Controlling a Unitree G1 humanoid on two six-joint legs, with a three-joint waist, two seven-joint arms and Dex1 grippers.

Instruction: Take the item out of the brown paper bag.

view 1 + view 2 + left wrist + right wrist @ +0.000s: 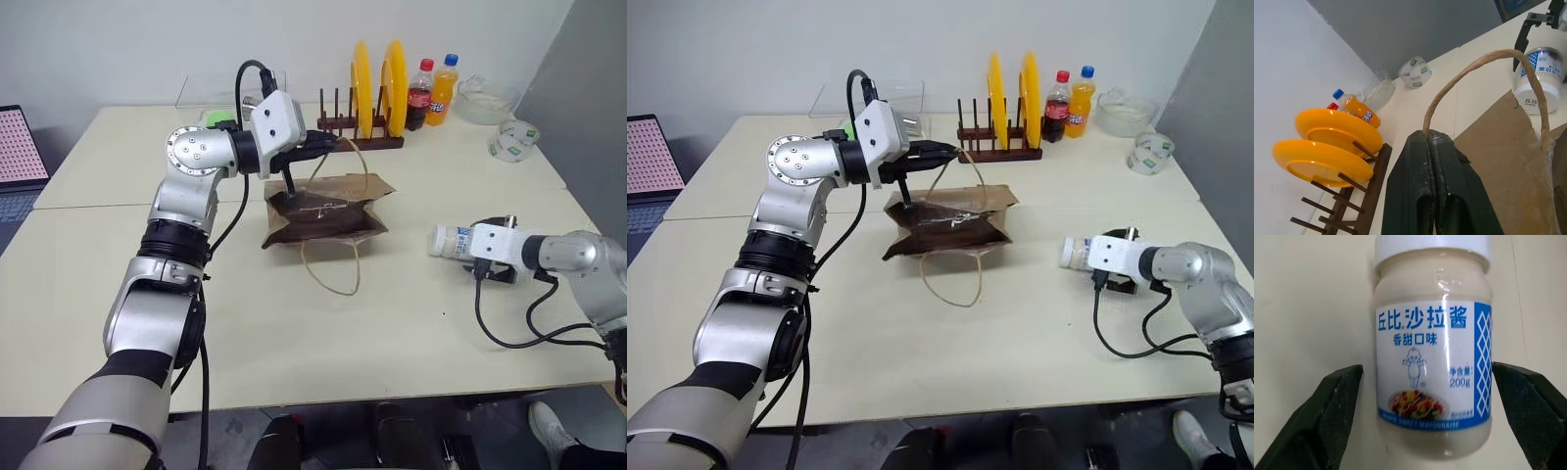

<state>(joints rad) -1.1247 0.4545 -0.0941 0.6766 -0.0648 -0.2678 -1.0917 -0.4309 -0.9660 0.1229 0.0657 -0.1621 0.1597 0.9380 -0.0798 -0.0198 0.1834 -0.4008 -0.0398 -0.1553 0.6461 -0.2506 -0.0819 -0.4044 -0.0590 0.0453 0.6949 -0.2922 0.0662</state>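
Reading "200g" on the jar label.

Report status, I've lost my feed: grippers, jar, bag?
Left gripper shut on bag handle. Right gripper open, fingers clear of jar. Jar lies on table, outside brown paper bag. Nothing obstructing.

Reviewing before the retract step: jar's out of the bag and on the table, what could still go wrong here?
1. The white jar with the blue label lies on its side between the open fingers of the right hand; it may roll when the hand withdraws.
2. The left hand is shut on the tan loop handle of the crinkled brown paper bag; moving that arm could drag the bag.
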